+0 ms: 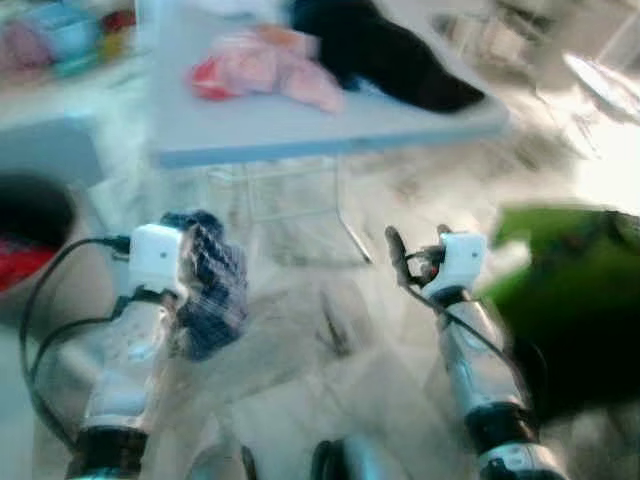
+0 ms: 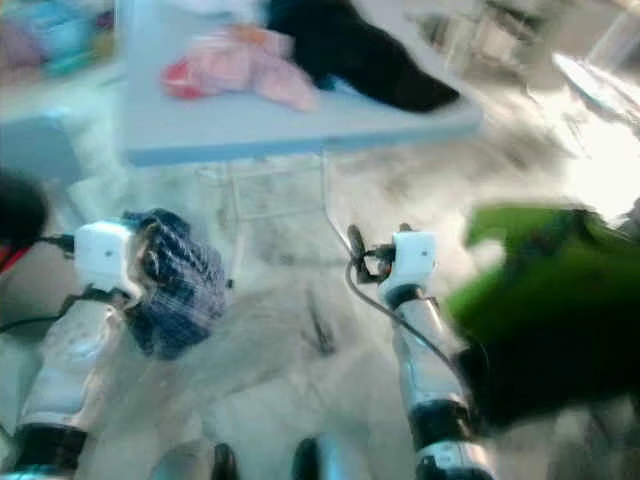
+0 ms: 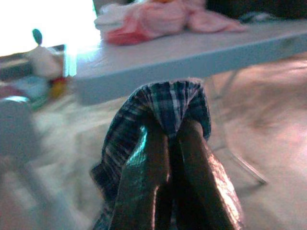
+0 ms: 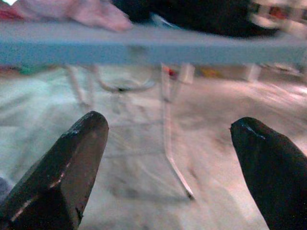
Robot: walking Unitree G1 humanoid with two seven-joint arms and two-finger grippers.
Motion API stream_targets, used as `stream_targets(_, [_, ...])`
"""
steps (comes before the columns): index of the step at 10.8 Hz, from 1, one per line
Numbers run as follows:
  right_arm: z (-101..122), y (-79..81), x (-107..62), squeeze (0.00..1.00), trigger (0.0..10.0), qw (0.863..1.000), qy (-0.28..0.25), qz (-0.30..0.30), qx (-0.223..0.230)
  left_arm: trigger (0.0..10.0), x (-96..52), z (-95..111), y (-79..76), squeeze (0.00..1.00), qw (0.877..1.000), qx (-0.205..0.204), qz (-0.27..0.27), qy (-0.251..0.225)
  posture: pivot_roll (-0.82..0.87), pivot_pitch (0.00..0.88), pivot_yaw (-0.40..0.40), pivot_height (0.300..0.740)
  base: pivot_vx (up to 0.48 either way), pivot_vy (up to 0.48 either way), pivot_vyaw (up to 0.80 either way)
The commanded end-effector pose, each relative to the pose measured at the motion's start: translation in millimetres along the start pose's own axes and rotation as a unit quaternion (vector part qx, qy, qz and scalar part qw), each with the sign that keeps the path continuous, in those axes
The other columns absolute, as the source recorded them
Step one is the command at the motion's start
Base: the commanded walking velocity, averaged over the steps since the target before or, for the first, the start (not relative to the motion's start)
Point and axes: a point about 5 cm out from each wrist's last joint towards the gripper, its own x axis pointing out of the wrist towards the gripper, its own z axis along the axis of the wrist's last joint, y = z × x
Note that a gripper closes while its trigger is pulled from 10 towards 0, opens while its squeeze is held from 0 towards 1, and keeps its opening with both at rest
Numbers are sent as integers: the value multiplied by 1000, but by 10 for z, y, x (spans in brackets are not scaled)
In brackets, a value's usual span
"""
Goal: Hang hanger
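The head views are blurred. My left gripper (image 3: 173,129) is shut on a blue plaid cloth (image 1: 212,285), which bunches over its fingertips and hides them in the eye views. It hangs at waist height over the pale floor, short of the table. My right gripper (image 1: 418,245) stands open with nothing between its fingers (image 4: 72,158), level with the left one. I can make out no hanger.
A light blue folding table (image 1: 300,125) stands ahead, with pink clothes (image 1: 265,65) and a black garment (image 1: 390,55) on it. Its metal legs (image 1: 350,235) reach the floor between my arms. A green mass (image 1: 580,300) is on my right, a dark basket (image 1: 30,230) on my left.
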Motion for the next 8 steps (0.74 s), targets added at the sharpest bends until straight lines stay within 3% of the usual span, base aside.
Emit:
stream_targets(1, [49,17,23,0,10000,1000,-10,1,0,10000,-21,-2,51,0,1000,3,1,-1,57,130,-79,740,368,307,-800])
stream_targets(5, [44,3,15,0,10000,1000,-9,-3,0,10000,-12,-11,10,0,1000,-2,-11,0,55,123,-78,740,395,271,-800])
stream_targets(8, [6,-2,-25,0,10000,1000,-2,-4,1,10000,-50,-56,-28,0,1000,3,-24,6,56,114,-86,740,459,0,-800])
